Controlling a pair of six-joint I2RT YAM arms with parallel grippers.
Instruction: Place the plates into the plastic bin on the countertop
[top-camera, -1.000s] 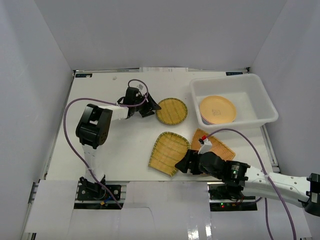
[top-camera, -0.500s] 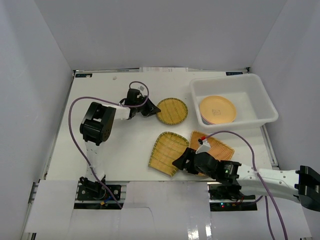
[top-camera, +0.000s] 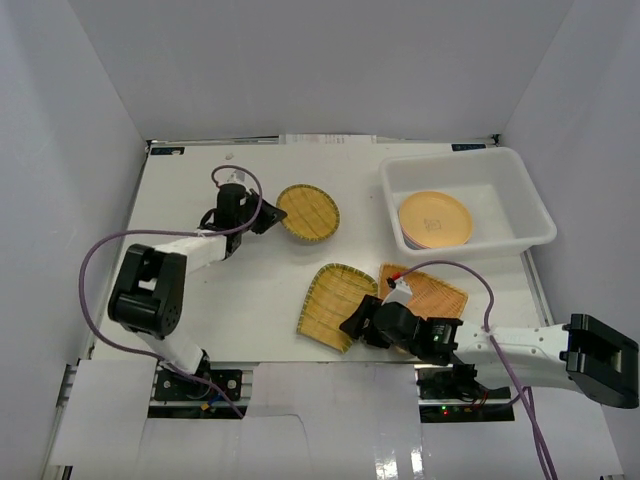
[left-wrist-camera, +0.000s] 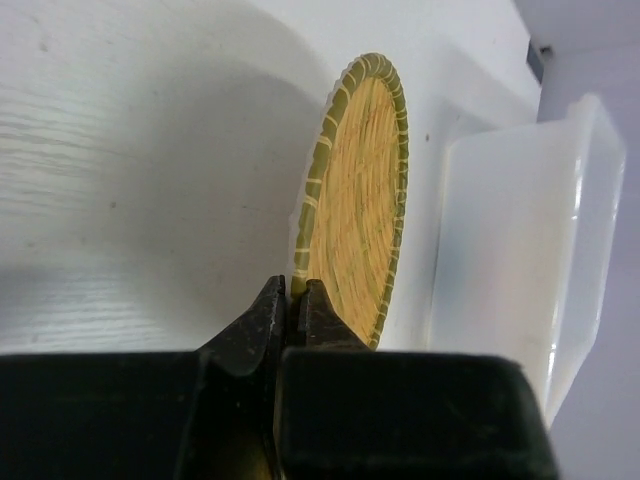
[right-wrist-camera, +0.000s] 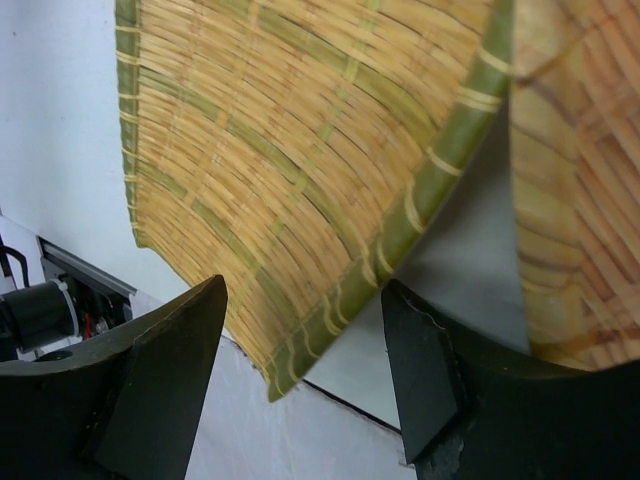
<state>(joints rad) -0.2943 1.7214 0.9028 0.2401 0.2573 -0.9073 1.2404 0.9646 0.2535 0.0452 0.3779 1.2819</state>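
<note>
My left gripper (top-camera: 268, 216) (left-wrist-camera: 297, 300) is shut on the rim of the round woven bamboo plate (top-camera: 309, 212) (left-wrist-camera: 355, 200), which is held up, slightly tilted, over the countertop (top-camera: 240, 290). My right gripper (top-camera: 358, 322) (right-wrist-camera: 305, 292) stands open, its fingers either side of the near corner of the scoop-shaped bamboo plate (top-camera: 335, 304) (right-wrist-camera: 280, 150). The fan-shaped bamboo plate (top-camera: 432, 296) (right-wrist-camera: 580, 200) lies just right of it. The plastic bin (top-camera: 530, 205) (left-wrist-camera: 520, 230) at the back right holds an orange-yellow plate (top-camera: 435, 218) on top of other plates.
Pale grey walls (top-camera: 80, 150) close in the countertop on the left, back and right. A purple cable (top-camera: 95, 270) loops off the left arm, and another (top-camera: 480, 290) arcs over the right arm. The table's near edge (top-camera: 300, 362) runs just below the scoop plate.
My left gripper shut on the round bamboo plate's rim, tilted it up and carried it left and slightly back. My right gripper slid left to the scoop plate's corner and narrowed a little.
</note>
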